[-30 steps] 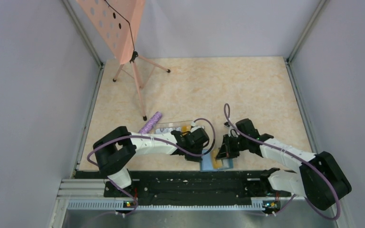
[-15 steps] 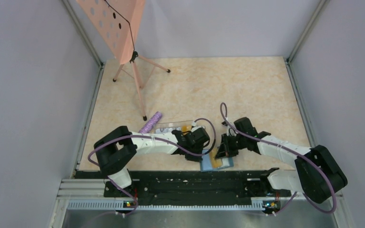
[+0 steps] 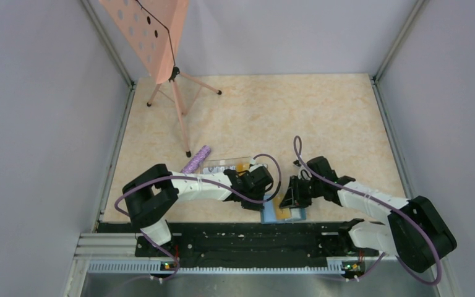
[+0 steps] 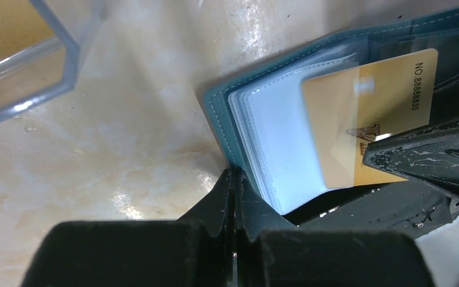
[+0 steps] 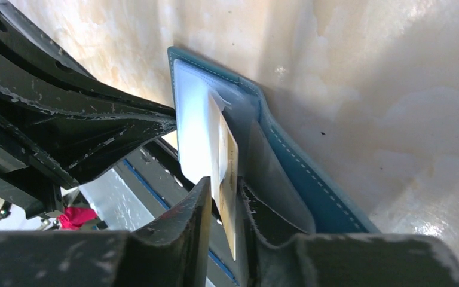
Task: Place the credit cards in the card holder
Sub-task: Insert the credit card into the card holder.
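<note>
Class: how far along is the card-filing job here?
Done: card holder lies open. In hand: one gold card sits partway in a clear sleeve, the right end effector around it, left end effector shut at the holder's edge. Left: seat it; more cards wait in the clear box.

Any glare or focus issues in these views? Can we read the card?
Left wrist: glare patches on the table, own jaws blurred in the foreground, yet the credit card number reads sharp. Right wrist: near jaws soft, card holder sleeves washed out white. Top external: even light, no glare, but the card holder shows tiny.
</note>
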Tool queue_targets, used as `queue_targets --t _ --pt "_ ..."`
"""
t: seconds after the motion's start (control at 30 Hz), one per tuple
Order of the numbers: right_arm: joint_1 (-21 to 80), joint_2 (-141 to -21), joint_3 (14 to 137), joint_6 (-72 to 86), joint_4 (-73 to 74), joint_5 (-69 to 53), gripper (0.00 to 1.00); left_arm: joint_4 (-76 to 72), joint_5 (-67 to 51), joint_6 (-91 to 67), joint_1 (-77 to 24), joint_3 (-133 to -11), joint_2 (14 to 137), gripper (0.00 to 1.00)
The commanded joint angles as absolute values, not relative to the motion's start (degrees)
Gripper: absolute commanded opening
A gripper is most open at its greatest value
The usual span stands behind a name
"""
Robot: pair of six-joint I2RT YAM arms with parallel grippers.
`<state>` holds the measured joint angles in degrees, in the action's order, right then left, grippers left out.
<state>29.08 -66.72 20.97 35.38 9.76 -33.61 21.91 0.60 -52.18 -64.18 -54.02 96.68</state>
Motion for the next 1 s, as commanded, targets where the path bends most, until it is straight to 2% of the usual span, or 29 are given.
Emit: queue_targets --t 0.0,0.2,0.4,0.53,0.7,0.83,0.97 --pt "29.3 -64.8 23.0 35.7 14.0 -30.8 0.29 22.5 0.9 -51.6 -64.6 -53.2 99.8 0.00" --pt "30.3 -64.8 25.2 35.1 19.2 -27.0 0.47 22.7 0.9 -51.4 -64.6 -53.3 99.9 0.00" --pt "33.5 -66.1 27.1 35.7 21.6 -22.7 0.57 22.8 0.7 -51.3 -64.6 -53.7 100.0 0.00" --pt "36.5 -67.8 29.8 36.3 24.4 -19.0 0.61 22.8 0.5 -51.3 -64.6 -53.9 100.3 0.00" --pt "39.1 -70.4 31.7 37.7 24.2 -18.5 0.60 22.8 0.4 -51.3 -64.6 -54.2 100.4 0.00" --pt "40.2 -72.7 31.7 39.8 20.8 -21.1 0.45 22.8 0.3 -51.2 -64.6 -54.4 100.5 0.00" --pt "41.9 -75.3 32.3 41.7 17.6 -22.8 0.44 22.9 0.3 -51.2 -64.6 -54.6 100.4 0.00"
